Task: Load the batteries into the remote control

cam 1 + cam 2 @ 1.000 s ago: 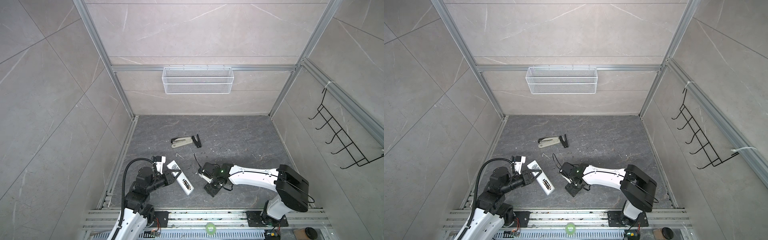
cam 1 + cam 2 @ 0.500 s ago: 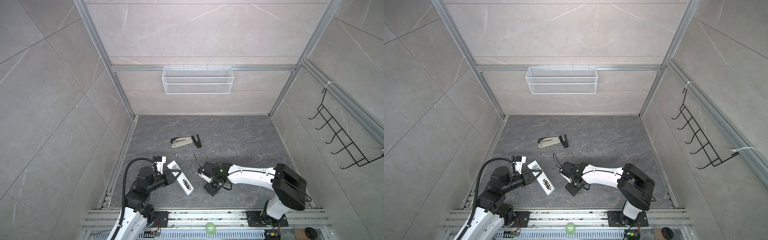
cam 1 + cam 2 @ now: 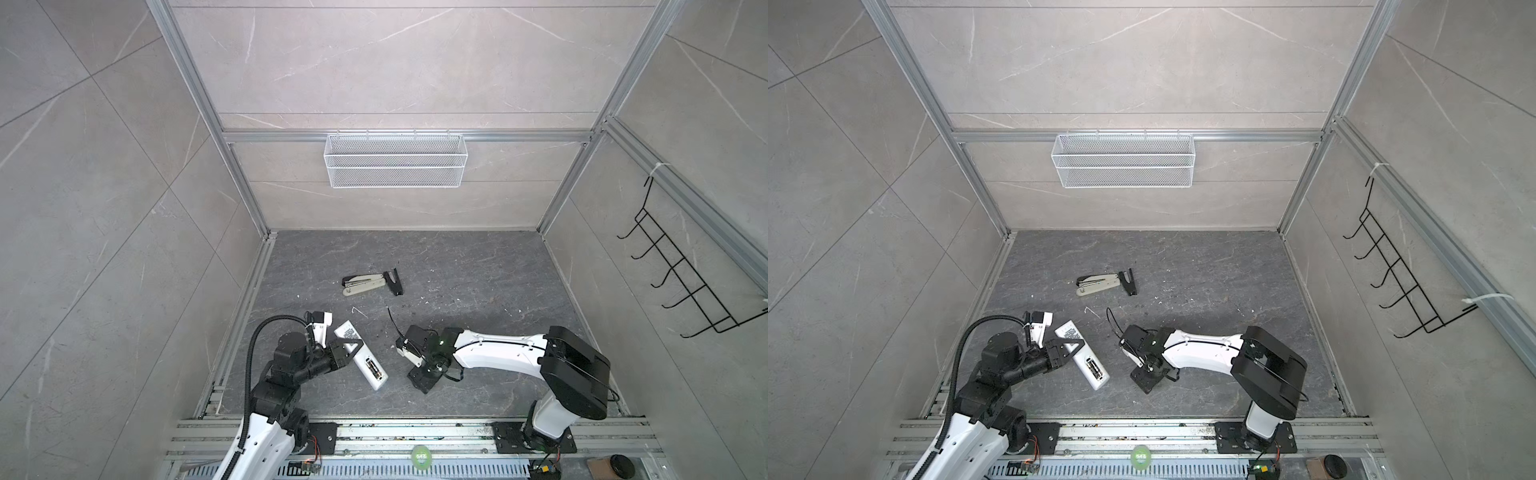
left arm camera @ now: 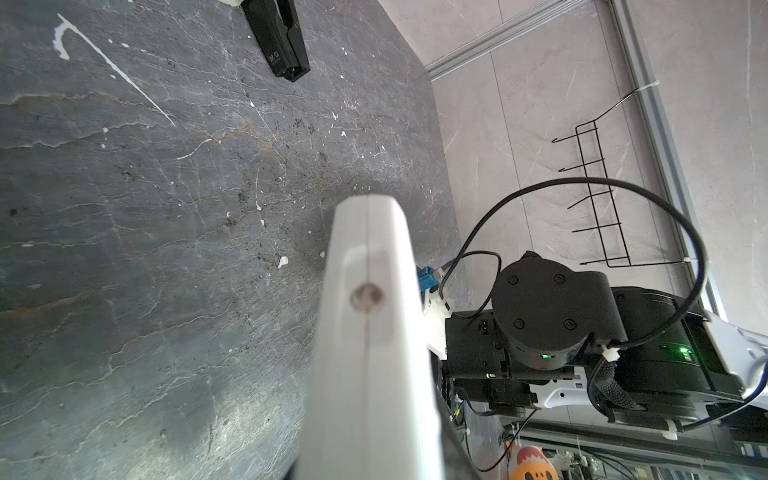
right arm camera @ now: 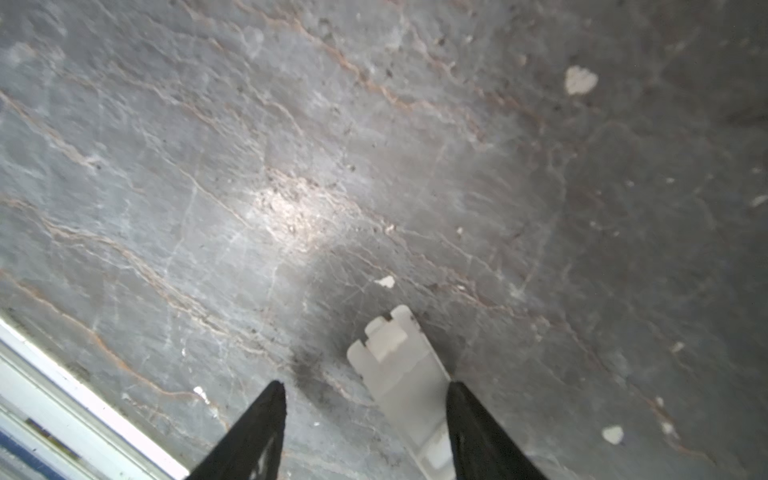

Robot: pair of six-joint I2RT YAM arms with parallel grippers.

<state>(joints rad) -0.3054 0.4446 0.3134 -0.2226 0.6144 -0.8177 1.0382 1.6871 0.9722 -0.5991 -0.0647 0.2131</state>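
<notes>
- Landmark: beige-and-black stapler (image 3: 363, 284) on the grey floor (image 3: 478, 291), seen in both top views.
- Remote control (image 3: 365, 361): white, back face up, lying at an angle on the robot-base side of the stapler and slightly left of it. The printed label is on the end nearer the stapler.
- Batteries (image 3: 375, 368): dark cells are seated in the uncovered compartment at the remote's end farther from the stapler. The count is not legible at this size.
- Left gripper (image 3: 358, 344): clamped across the remote's body between the label and the compartment. The left wrist view shows the remote's front end (image 4: 368, 316) close up and blurred.
- Contact between the remote and the floor cannot be determined.
- Right gripper (image 5: 365, 384): pointing down at the floor on the base side of the stapler and to its right, well apart from the remote. The jaws stand apart and grip nothing.
- Battery cover (image 5: 399, 365): small white tabbed piece flat on the floor between the right gripper's fingers. It touches one finger (image 5: 469, 415) and is clear of the other.
</notes>
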